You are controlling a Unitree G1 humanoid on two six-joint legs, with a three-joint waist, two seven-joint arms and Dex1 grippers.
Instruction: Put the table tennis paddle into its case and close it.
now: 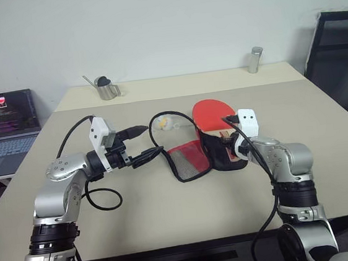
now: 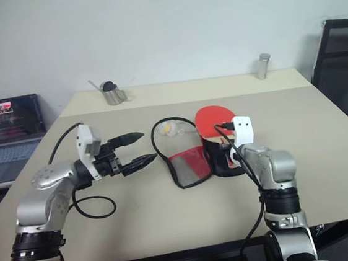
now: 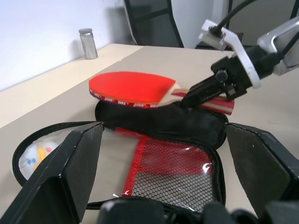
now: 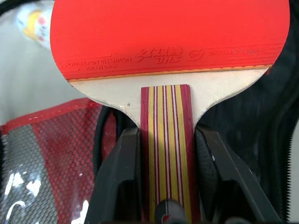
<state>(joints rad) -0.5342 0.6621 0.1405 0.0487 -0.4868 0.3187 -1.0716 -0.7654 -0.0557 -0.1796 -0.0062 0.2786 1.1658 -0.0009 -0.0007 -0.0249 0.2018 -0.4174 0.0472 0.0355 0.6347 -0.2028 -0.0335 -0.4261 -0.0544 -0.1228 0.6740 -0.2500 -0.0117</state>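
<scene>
On the beige worktop (image 1: 171,218) the case (image 1: 192,159) lies unzipped, its flap thrown toward nine o'clock to bare the pocket. The right hand (image 4: 163,186) pinches the table tennis paddle (image 1: 213,114) by its handle above it; the left hand (image 1: 143,144) waits spread at nine o'clock.

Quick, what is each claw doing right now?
Left claw: open, holding nothing.
Right claw: shut on the handle of the table tennis paddle, above the open case.
</scene>
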